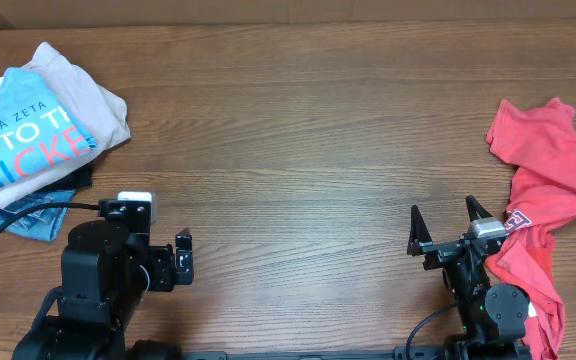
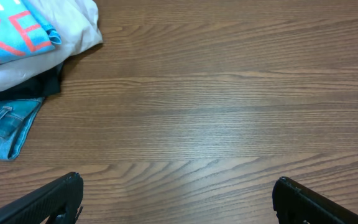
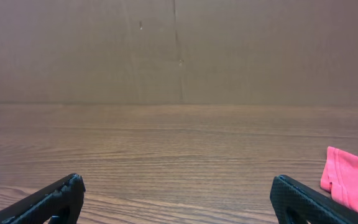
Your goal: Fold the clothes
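A sky-blue T-shirt [image 1: 28, 140] with white and red letters lies folded on top of a stack at the table's far left; its corner also shows in the left wrist view [image 2: 17, 34]. At the right edge a red T-shirt [image 1: 543, 170] lies crumpled and unfolded, and one corner of it [image 3: 353, 186] appears in the right wrist view. My left gripper [image 2: 179, 186] stands open over bare wood, right of the stack. Just left of the red T-shirt, my right gripper [image 1: 443, 207] is open too, with nothing between its fingers [image 3: 61, 196].
Under the sky-blue shirt lie a cream garment [image 1: 93, 100], a dark one and folded jeans [image 1: 18, 215]. A brown cardboard wall [image 3: 179, 50] runs along the table's far edge. Bare wooden tabletop [image 1: 298, 150] spreads between the stack and the red shirt.
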